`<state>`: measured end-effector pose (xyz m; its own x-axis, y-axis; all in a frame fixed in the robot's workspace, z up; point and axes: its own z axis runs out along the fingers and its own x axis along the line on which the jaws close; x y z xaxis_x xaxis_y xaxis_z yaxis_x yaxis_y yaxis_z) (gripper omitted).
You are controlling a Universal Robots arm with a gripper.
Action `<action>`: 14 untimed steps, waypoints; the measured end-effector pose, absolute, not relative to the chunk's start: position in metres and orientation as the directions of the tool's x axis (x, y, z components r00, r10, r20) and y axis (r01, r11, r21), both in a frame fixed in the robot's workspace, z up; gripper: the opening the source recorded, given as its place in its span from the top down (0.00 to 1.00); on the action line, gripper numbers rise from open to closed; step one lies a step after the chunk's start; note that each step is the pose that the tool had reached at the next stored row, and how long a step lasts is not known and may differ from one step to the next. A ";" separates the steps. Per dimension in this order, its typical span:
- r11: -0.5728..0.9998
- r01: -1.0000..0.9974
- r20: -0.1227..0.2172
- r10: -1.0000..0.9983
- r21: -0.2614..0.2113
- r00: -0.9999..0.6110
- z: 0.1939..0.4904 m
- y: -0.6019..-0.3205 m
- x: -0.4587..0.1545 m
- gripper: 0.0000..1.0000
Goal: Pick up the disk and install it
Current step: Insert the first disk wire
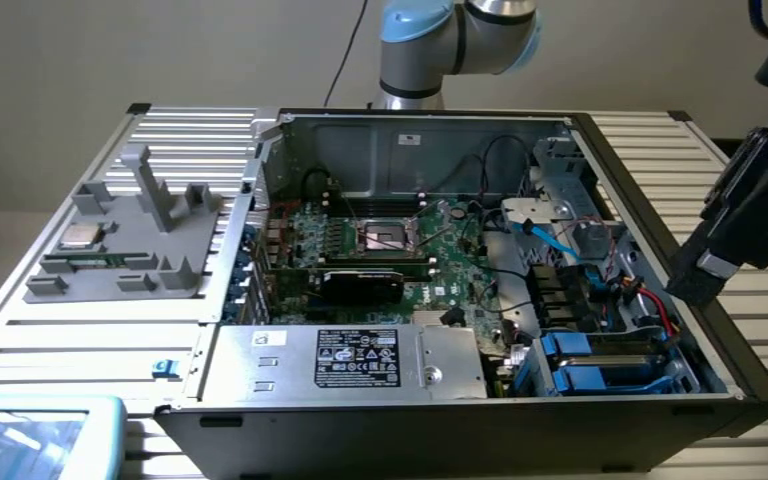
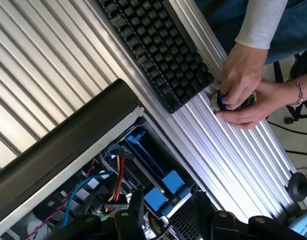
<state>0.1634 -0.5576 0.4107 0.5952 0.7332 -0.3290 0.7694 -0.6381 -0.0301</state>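
Gripper [image 2: 176, 226] hangs open, empty, near the blue drive carriers [image 2: 163, 187] (its fingers [image 2: 124, 222] cut off); a person's hands [image 2: 243, 90] half-hide something blue [image 2: 221, 100].

case [image 1: 411, 125] wide open on top, drive bay [image 2: 158, 185] corner crowded by red and blue cables [image 2: 118, 180], black side wall [image 2: 63, 145] right beside it, keyboard [image 2: 158, 50] lying on the table [image 2: 43, 60] just beyond, person's hands [image 2: 243, 85] busy at the table edge

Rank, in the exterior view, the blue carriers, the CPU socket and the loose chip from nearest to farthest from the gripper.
1. Blue carriers: in the case corner at the exterior view's right, closest to the gripper.
2. CPU socket: middle of the case.
3. Chip: on the grey tray, outside the case at the exterior view's left.
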 end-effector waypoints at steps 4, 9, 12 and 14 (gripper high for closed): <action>-0.580 0.814 -0.329 0.775 -0.030 0.540 0.410 -0.558 0.163 0.47; -0.518 0.855 -0.329 0.813 -0.030 0.481 0.410 -0.558 0.162 0.47; -0.515 0.857 -0.329 0.815 -0.030 0.478 0.410 -0.558 0.161 0.47; -0.491 0.870 -0.329 0.827 -0.030 0.456 0.410 -0.558 0.161 0.47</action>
